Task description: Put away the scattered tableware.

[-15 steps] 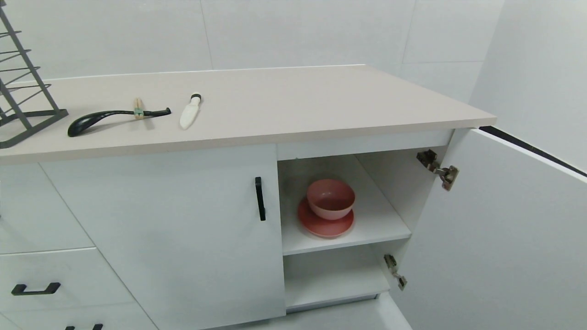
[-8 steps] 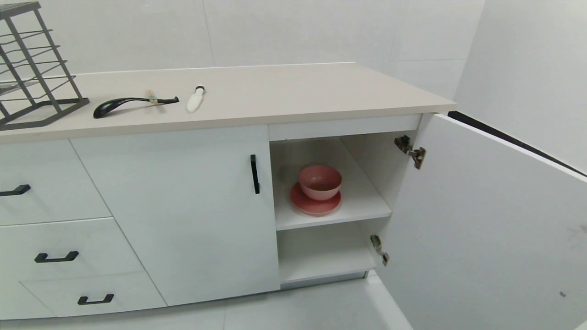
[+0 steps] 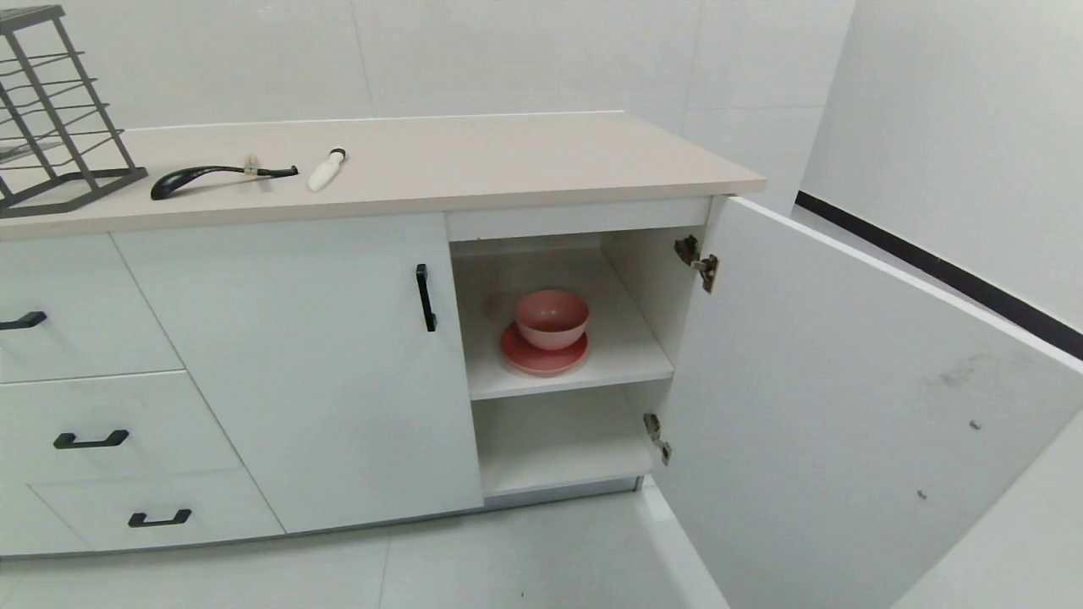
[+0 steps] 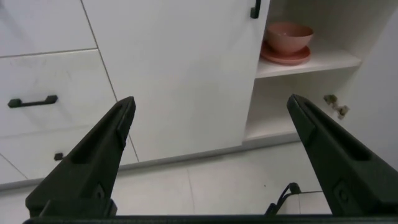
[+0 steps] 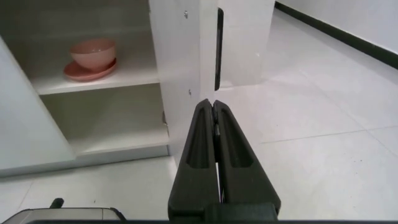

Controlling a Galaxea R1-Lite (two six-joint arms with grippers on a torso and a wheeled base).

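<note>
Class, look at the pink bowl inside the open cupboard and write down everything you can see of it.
The pink bowl is round and deep, with a plain matte surface that looks like plastic. It stands upright and looks empty. It rests in the middle of a darker red plate, which lies on the upper shelf of the cupboard. The cupboard door on that side is swung wide open. Nothing but the plate touches the bowl.

right gripper (image 5: 214, 109) fingers pressed together | pink bowl (image 5: 93, 52) on plate (image 5: 84, 73) (upper shelf (image 5: 132, 75)) | door (image 5: 177, 62) open
</note>
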